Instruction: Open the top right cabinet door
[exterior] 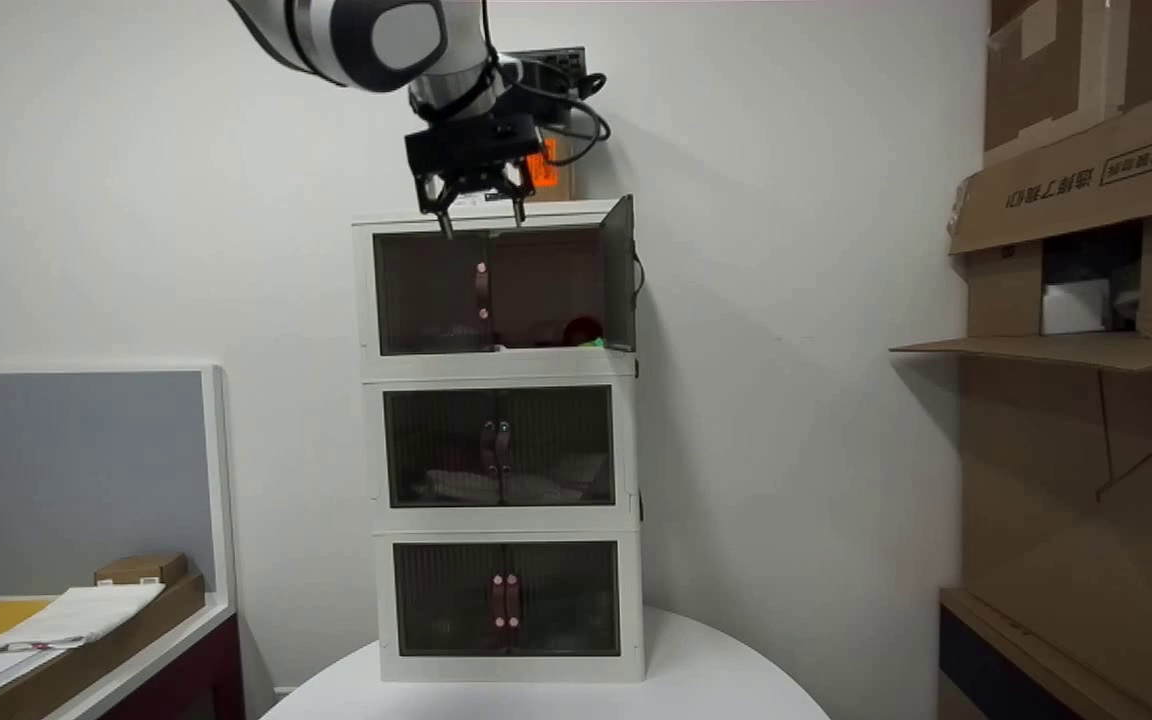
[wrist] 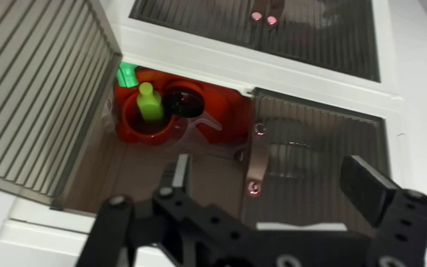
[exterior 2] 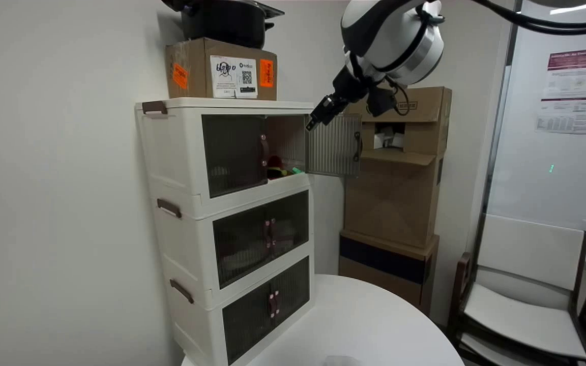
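Note:
The top right cabinet door, a dark ribbed see-through panel, stands swung wide open on its right hinge in both exterior views (exterior: 620,290) (exterior 2: 331,147). In the wrist view the door (wrist: 43,92) fills the upper left. Its handle (exterior 2: 357,146) is on the outer face. The white three-tier cabinet (exterior: 501,365) has its other top panel (exterior: 431,295) shut; this also shows in the wrist view (wrist: 321,155). My gripper (exterior: 482,224) is open and empty, its fingers (wrist: 271,181) wide apart. It hangs before the top tier's upper edge, apart from the open door's handle.
Inside the open compartment are red toys (wrist: 146,135), a lime bottle (wrist: 149,105) and a green piece (wrist: 127,75). A cardboard box (exterior 2: 191,56) with a black pot (exterior 2: 224,23) sits on top. Cardboard boxes (exterior 2: 389,193) stand beyond the open door. The cabinet stands on a white round table (exterior: 726,680).

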Action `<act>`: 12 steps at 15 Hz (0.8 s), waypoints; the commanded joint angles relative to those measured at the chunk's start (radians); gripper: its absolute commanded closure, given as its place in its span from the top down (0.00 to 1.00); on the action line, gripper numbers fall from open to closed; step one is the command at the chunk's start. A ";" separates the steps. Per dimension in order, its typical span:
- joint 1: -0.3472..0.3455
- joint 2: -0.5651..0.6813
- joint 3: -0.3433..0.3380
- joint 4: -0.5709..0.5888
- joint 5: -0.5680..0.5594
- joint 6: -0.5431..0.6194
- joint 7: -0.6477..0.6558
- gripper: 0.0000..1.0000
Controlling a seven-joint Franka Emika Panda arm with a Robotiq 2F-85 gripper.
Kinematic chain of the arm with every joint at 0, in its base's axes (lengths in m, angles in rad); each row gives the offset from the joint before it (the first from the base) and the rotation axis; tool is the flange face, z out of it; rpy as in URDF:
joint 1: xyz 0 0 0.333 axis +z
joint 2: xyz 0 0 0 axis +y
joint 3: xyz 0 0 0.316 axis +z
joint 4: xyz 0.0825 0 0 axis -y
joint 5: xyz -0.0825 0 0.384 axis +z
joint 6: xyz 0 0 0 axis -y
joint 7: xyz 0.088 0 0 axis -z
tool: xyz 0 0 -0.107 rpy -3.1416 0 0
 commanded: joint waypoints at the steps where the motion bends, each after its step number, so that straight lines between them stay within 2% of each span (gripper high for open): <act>1: 0.123 -0.212 -0.097 -0.241 0.135 -0.032 -0.147 1.00; 3: 0.169 -0.271 -0.140 -0.300 0.176 -0.100 -0.170 1.00; 4: 0.164 -0.294 -0.141 -0.321 0.154 -0.132 -0.134 1.00; 6: 0.127 -0.322 -0.119 -0.362 0.090 -0.114 -0.034 1.00; 7: 0.166 -0.272 -0.146 -0.310 0.108 -0.112 -0.089 1.00; 12: 0.174 -0.280 -0.154 -0.324 0.103 -0.110 -0.081 1.00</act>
